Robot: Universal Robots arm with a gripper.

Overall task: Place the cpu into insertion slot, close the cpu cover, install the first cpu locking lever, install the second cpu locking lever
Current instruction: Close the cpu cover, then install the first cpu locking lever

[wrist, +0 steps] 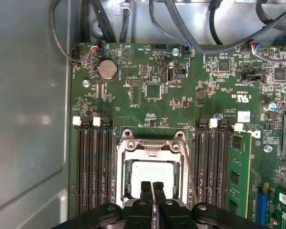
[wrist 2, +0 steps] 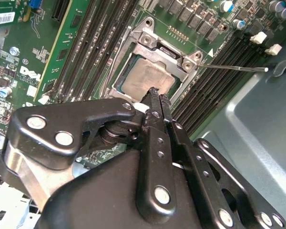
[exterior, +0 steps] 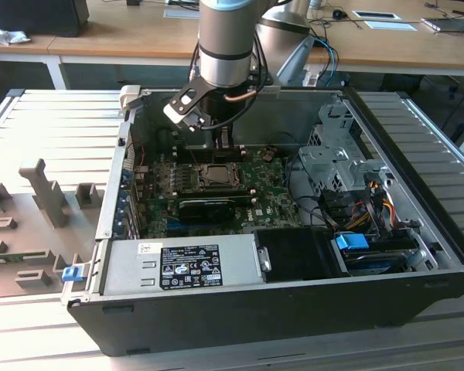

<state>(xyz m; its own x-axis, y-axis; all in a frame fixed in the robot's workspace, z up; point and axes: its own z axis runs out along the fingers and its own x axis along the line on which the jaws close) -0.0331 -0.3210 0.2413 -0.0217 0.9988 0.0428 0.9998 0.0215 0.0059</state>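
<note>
So the arm is reaching down into the open computer case, which lies on its side with the power supply along the near edge in the exterior view.

The gripper has its two black fingers pinched right together, with no gap between the tips and nothing held between them. Both wrist views agree on that.

The cpu is sitting in its socket on the green motherboard, dull silver top facing up. The cpu cover looks to be lying down around it, since the chip shows through the frame's square cut-out. The fingertips sit just over the edge of the cpu nearest the gripper, but I can't tell if they actually touch the metal or just hover above it.

In the second wrist view a thin locking lever sticks out from a corner of the socket at an angle, crossing over the RAM slots toward the grey case wall. In the first wrist view a thin rod also runs between the socket and the RAM slots on the side where a green memory stick is plugged in. The slots on the other side of the socket have no stick in them.
</note>
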